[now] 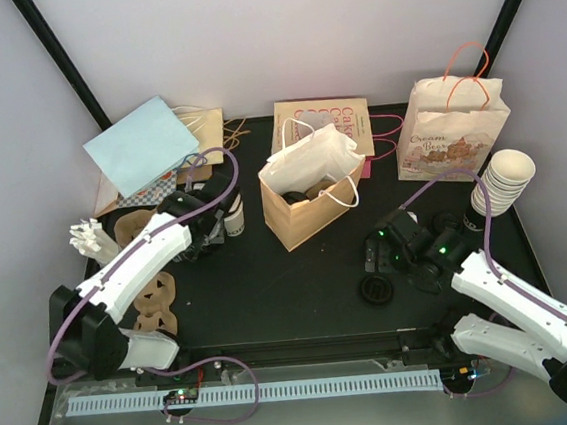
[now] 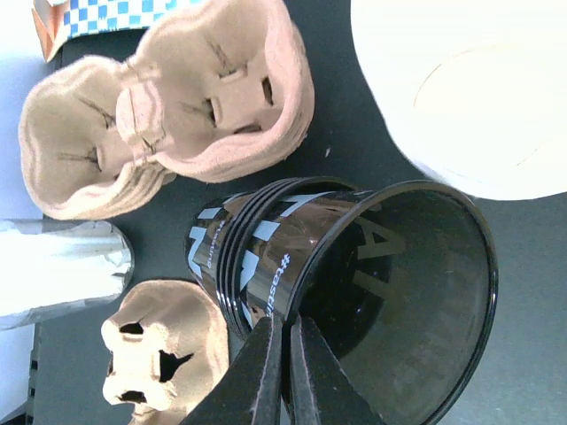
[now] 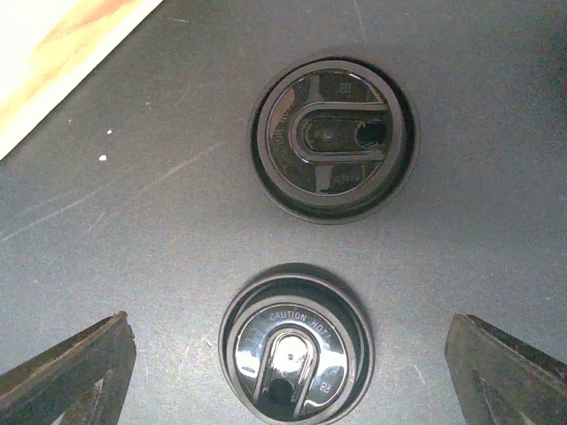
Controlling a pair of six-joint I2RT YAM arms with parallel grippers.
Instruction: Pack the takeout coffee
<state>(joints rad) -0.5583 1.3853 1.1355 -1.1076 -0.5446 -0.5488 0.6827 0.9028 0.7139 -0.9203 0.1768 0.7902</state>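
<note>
While left claw (image 2: 285,376) pinches a black cup (image 2: 399,283), right claw (image 3: 288,329) gapes above two lids (image 3: 330,142)

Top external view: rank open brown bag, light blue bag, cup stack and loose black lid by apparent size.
1. open brown bag.
2. light blue bag.
3. cup stack.
4. black lid.
</note>
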